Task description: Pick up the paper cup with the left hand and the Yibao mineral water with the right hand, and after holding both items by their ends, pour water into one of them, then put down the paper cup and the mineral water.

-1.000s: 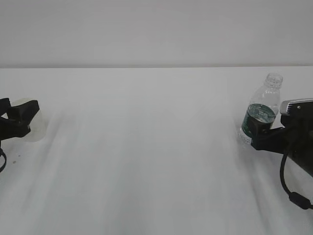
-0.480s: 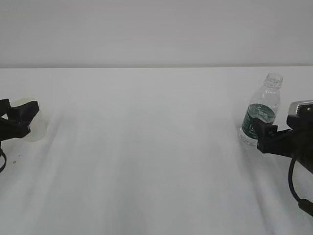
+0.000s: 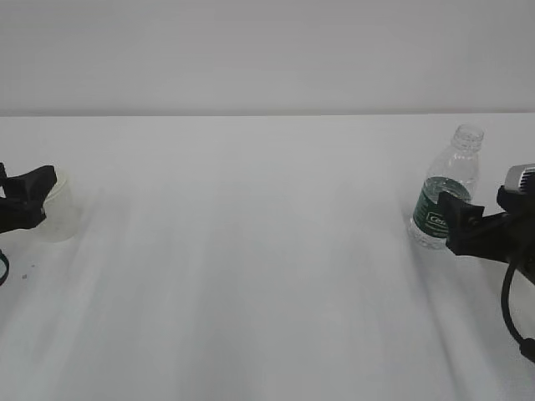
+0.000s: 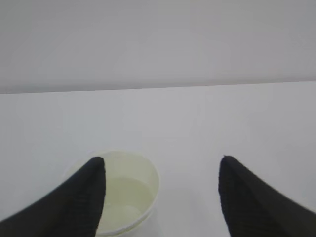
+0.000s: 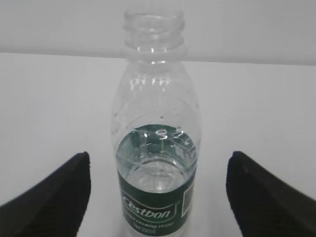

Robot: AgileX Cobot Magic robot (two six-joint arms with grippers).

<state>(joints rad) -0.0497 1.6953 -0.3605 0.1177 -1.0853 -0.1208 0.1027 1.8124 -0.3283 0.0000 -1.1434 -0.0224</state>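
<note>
The paper cup (image 3: 60, 213) stands on the white table at the far left, with water in it. In the left wrist view the paper cup (image 4: 129, 190) sits by the left finger, which covers its left side. My left gripper (image 3: 38, 199) (image 4: 160, 197) is open, and there is a wide gap between the cup and its right finger. The Yibao mineral water (image 3: 445, 196) stands upright and uncapped at the far right. In the right wrist view the Yibao mineral water (image 5: 157, 148) is centred between the fingers of my open right gripper (image 3: 456, 224) (image 5: 159, 163), with a gap on each side.
The white table (image 3: 251, 251) stretches between the two arms, with a pale wall behind its far edge. A black cable (image 3: 512, 305) hangs from the right arm at the right border.
My right gripper has drawn back to the right, leaving the bottle standing upright. My left gripper has slid a little to the left.
</note>
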